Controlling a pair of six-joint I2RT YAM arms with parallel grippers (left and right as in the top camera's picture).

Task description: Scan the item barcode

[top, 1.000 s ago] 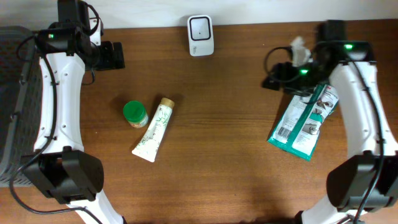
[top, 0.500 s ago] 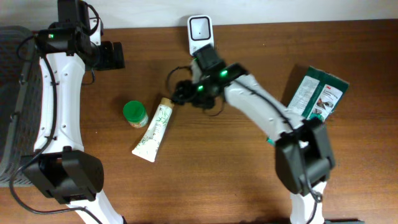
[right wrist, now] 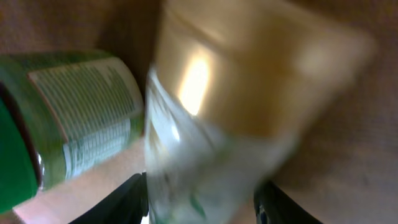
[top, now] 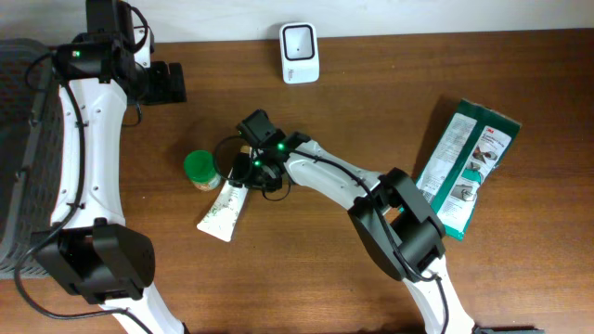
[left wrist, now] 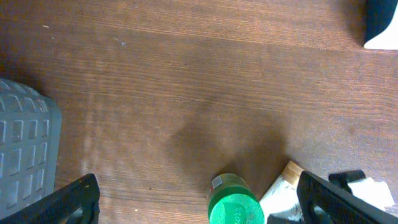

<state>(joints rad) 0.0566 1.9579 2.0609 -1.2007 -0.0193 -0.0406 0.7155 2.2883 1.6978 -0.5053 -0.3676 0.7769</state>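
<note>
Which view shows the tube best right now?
Overhead: the tube shows sharp and nearly full length. Right wrist gives only a blurred close-up; left wrist catches just its cap end at the frame's bottom edge.

Right gripper [top: 244,171] is sitting over the cap end of the white tube [top: 221,210], its grip hidden from above. Green-lidded jar [top: 200,169] is standing just beside that end. Left gripper [top: 169,83] is hanging well apart; green packet [top: 467,167] is lying well clear of both.

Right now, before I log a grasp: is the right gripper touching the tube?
Cannot tell. In the right wrist view the right gripper straddles the tube, but blur hides any contact or gap.
</note>
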